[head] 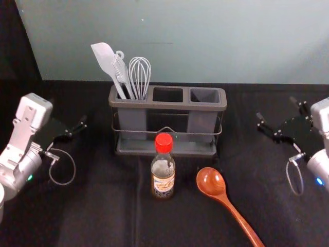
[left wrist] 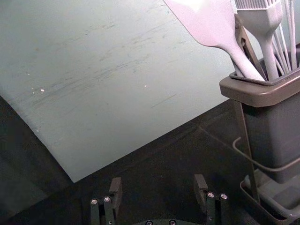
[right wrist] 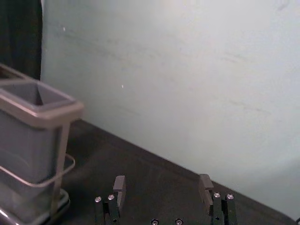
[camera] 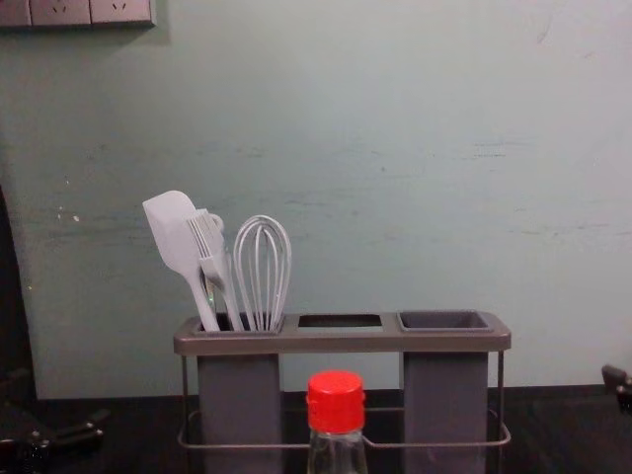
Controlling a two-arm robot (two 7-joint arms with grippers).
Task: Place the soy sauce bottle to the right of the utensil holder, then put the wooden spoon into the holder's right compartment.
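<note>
Pale wall (head: 216, 41) is backing the station, with black cloth (head: 103, 211) covering the work surface below it. Utensil holder (head: 169, 104) is standing upright on the cloth, its right compartment (head: 201, 121) opening upward. Left gripper (left wrist: 158, 182) is hanging beyond the holder's left side, fingers spread wide, gripping nothing. Right gripper (right wrist: 162, 181) is hanging beyond the right side, likewise spread wide and gripping nothing. Wooden spoon (head: 224, 198) is lying in front of the holder's right part, its bowl pointing toward the holder and its handle running out toward the near right. Soy sauce bottle (head: 163, 175) is standing upright in front of the holder's middle, left of the spoon; its placement is appearing outstanding. Hazards are concerning the bottle first: a high or off-centre grip could be tipping it, and a low carry rightward could be sweeping the spoon aside. Setting it down too close could be nudging the holder's frame. For the spoon, a grip far down the handle could be letting the heavy bowl swing, catching the compartment's rim. White spatula (head: 104, 59) and whisk (head: 140, 74) are leaning in the left compartment, risking a knock from any stray left-arm pass.
</note>
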